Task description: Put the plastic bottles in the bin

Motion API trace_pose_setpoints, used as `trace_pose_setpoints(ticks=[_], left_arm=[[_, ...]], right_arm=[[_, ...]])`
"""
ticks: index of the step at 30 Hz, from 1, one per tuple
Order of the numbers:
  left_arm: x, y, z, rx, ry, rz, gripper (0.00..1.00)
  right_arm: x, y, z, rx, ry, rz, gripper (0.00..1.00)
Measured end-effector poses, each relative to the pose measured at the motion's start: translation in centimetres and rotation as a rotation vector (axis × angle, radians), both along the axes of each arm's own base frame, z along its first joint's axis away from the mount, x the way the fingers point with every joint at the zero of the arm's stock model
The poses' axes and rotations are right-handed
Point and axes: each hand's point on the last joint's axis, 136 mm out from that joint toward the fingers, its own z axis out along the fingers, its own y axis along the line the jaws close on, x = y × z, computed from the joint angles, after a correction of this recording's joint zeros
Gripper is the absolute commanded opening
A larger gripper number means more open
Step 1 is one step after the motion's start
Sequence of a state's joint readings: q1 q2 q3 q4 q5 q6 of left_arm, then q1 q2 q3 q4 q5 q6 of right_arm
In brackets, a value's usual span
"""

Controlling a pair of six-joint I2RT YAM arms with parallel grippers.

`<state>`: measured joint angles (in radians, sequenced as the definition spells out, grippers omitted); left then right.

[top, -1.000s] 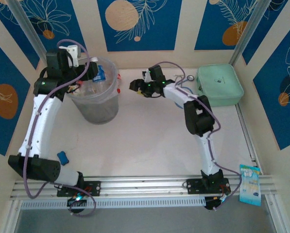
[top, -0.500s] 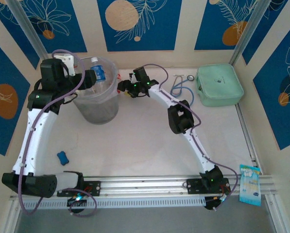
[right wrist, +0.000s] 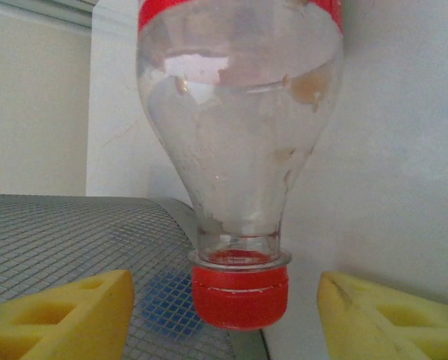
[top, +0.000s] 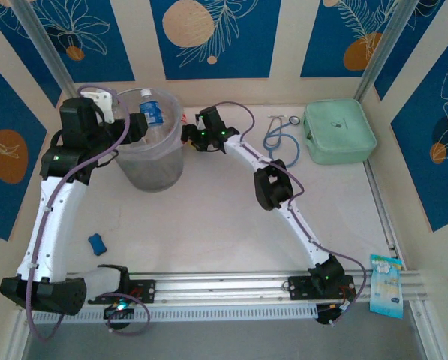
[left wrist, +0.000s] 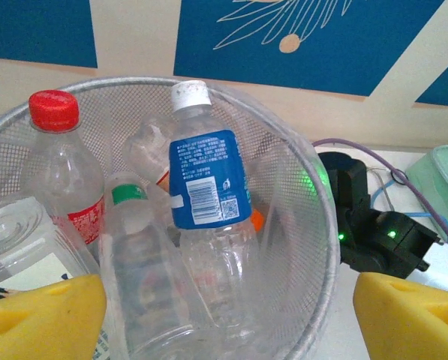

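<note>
Left gripper (left wrist: 225, 321) is wide open now, yellow pads spread with nothing gripped between them. I see it is still at the left rim of the bin (top: 153, 169); a second ago it hung about there too. The blue-labelled bottle (left wrist: 206, 199) stands upright inside the bin, white cap up, just as it did half a second ago. Around it are a red-capped bottle (left wrist: 57, 169) on the left, a green-banded bottle (left wrist: 137, 247) in front, and more clear ones behind.

The right arm has stretched out flatter and reached left. The right gripper (right wrist: 225, 315) was further right a second ago and now sits just beside the bin's right wall. Its fingers stand apart, one on either side of the red cap of the red-label bottle (right wrist: 239, 142), with a gap on both sides, so no grip. That bottle is outside the bin, close against its meshy wall, cap pointing at my wrist camera.

With the arm swung over, the blue cord (top: 281, 137) beside the mint-green case (top: 339, 132) is uncovered.
</note>
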<state>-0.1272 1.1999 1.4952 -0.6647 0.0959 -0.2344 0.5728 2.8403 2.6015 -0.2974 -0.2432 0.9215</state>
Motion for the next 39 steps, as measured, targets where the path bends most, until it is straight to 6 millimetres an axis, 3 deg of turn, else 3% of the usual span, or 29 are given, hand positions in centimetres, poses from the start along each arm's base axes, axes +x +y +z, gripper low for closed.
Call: trace_pose_setpoints(ticks=[10,26,29,34,39], left_arm=[[0.3,0.0,0.0,-0.002,-0.011,0.001,0.85],[0.4,0.0,-0.4,0.001,-0.006,0.004,0.86],[0.4,0.1,-0.5,0.004,-0.004,0.010,0.86],[0.4,0.1,-1.3,0.003,0.015,0.012,0.86],[0.4,-0.1,-1.2,-0.034,0.019,0.016,0.85]], right_arm=[[0.1,0.2,-0.4,0.000,-0.001,-0.003,0.60],[0.1,-0.4,-1.6,-0.046,-0.015,0.009,0.31],[0.1,-1.0,-1.8,-0.067,-0.033,0.025,0.30],[-0.8,-4.1,-1.3,-0.124,-0.019,0.041,0.24],[-2.3,-9.6,1.8,-0.165,-0.032,0.019,0.23]])
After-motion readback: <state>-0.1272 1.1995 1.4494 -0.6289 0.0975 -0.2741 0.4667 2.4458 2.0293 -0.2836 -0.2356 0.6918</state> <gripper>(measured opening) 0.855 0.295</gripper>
